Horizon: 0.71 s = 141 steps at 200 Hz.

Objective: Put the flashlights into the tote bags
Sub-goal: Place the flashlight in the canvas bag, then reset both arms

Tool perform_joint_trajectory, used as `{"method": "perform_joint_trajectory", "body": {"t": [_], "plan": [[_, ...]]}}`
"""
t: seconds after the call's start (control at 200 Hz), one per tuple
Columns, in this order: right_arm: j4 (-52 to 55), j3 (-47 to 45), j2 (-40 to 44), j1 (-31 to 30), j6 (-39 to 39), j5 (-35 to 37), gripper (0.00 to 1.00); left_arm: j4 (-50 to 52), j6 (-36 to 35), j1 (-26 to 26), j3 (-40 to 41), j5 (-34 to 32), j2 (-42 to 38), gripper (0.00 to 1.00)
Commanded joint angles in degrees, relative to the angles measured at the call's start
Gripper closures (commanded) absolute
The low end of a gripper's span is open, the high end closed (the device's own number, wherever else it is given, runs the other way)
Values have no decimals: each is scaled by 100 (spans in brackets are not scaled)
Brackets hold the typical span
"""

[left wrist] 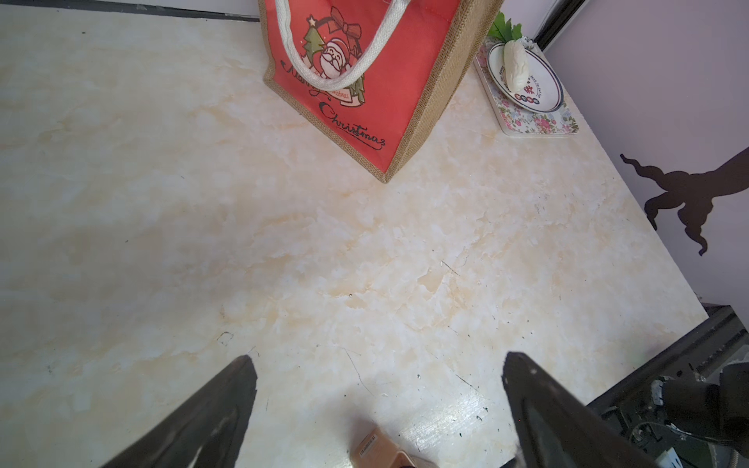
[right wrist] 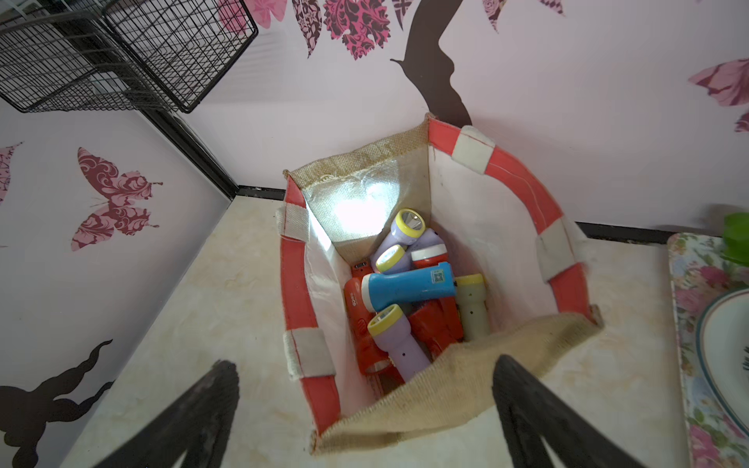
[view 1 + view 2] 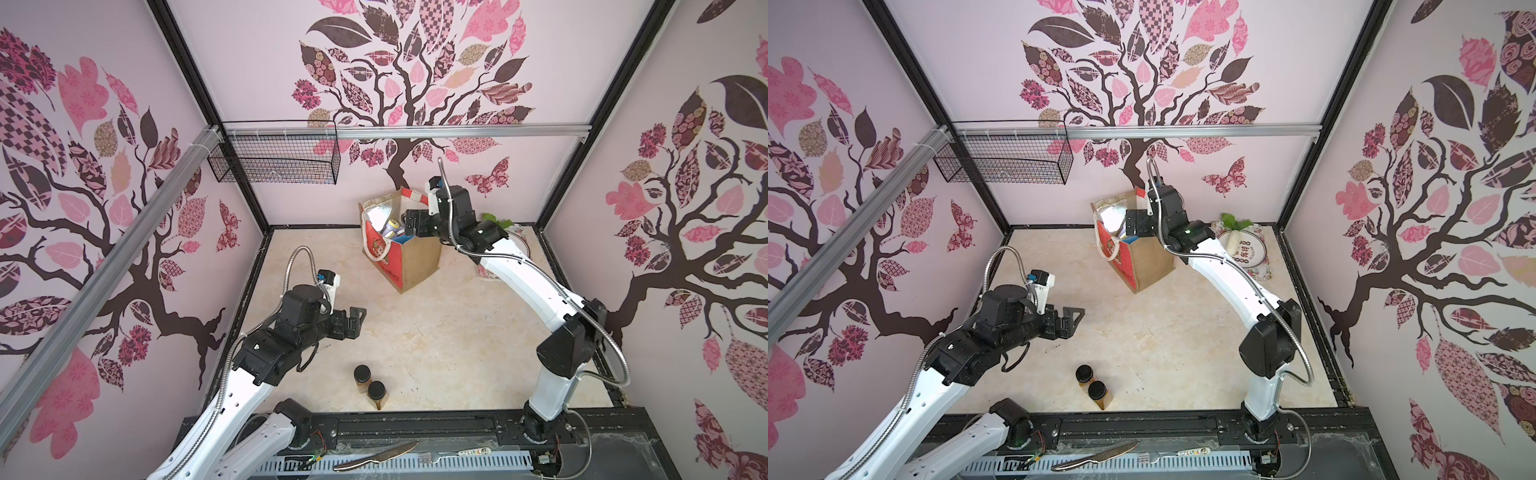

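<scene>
The tan jute tote bag (image 3: 415, 259) (image 3: 1150, 266) with its red Christmas front (image 1: 364, 81) stands upright near the back wall, its mouth open. Several flashlights lie piled inside it: a blue one (image 2: 405, 285) on top, lilac ones with yellow rings (image 2: 395, 336), red ones (image 2: 437, 324) and a pale green one (image 2: 472, 310). My right gripper (image 3: 409, 222) (image 3: 1133, 222) (image 2: 367, 362) hovers over the bag's mouth, open and empty. At the left of the table, my left gripper (image 3: 357, 320) (image 3: 1073, 318) (image 1: 379, 357) hangs open above bare tabletop, holding nothing.
Two brown jars with black lids (image 3: 369, 384) (image 3: 1090, 382) stand near the front edge; one shows below the left gripper (image 1: 381, 449). A plate with a white radish on a floral tray (image 3: 1246, 253) sits right of the bag. A wire basket (image 3: 274, 153) hangs on the back-left rail.
</scene>
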State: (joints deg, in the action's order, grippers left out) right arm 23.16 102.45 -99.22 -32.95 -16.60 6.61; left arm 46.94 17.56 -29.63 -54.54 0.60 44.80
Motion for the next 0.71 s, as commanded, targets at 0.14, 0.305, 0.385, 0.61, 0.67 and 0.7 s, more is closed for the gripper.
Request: {"method": "perform_joint_trajectory", "body": {"t": [0.14, 0.305, 0.385, 0.61, 0.67, 0.7], "plan": [[-355, -1376, 1634, 8, 109, 594, 0, 242, 5, 1, 68, -309, -268, 2], [-493, -2406, 2589, 1, 507, 707, 0, 256, 120, 2, 264, -784, -430, 2], [-615, -2924, 3056, 15, 685, 843, 0, 279, 225, 4, 374, -1073, -510, 2], [-833, -4256, 4172, 62, 914, 1579, 0, 357, 552, 1, 630, -1835, -815, 2], [-971, -4673, 4486, 83, 887, 1857, 0, 293, 625, 7, 770, -2099, -894, 2], [-1074, -4874, 4647, 100, 902, 1946, 0, 272, 621, 9, 828, -2228, -938, 2]]}}
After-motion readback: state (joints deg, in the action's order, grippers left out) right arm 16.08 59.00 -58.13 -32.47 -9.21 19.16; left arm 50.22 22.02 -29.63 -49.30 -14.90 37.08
